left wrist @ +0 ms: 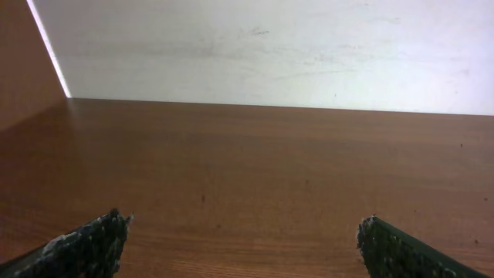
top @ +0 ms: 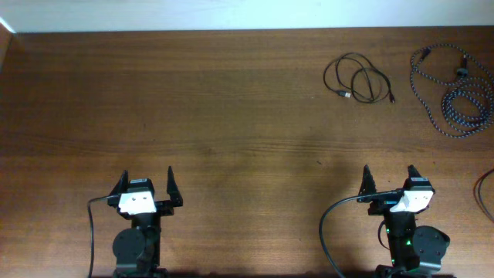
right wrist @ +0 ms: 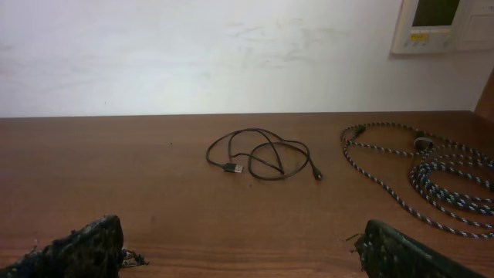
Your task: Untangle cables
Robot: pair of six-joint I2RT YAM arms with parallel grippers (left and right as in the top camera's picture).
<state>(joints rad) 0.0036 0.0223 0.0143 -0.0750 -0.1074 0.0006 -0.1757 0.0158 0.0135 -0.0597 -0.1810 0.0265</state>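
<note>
The plain black cable (top: 359, 78) lies in loose loops at the far right of the table; it also shows in the right wrist view (right wrist: 262, 154). The braided black-and-white speckled cable (top: 455, 93) lies coiled to its right, apart from it, and shows in the right wrist view (right wrist: 432, 174). My left gripper (top: 147, 185) is open and empty near the front edge, far from both cables; in its wrist view (left wrist: 243, 239) only bare wood shows between the fingers. My right gripper (top: 388, 181) is open and empty at the front, well short of the cables (right wrist: 243, 247).
The wooden table (top: 216, 116) ends at a white wall along the far side (top: 231, 15). A thin reddish wire (top: 485, 193) shows at the right edge. A white wall device (right wrist: 440, 23) hangs at the upper right in the right wrist view.
</note>
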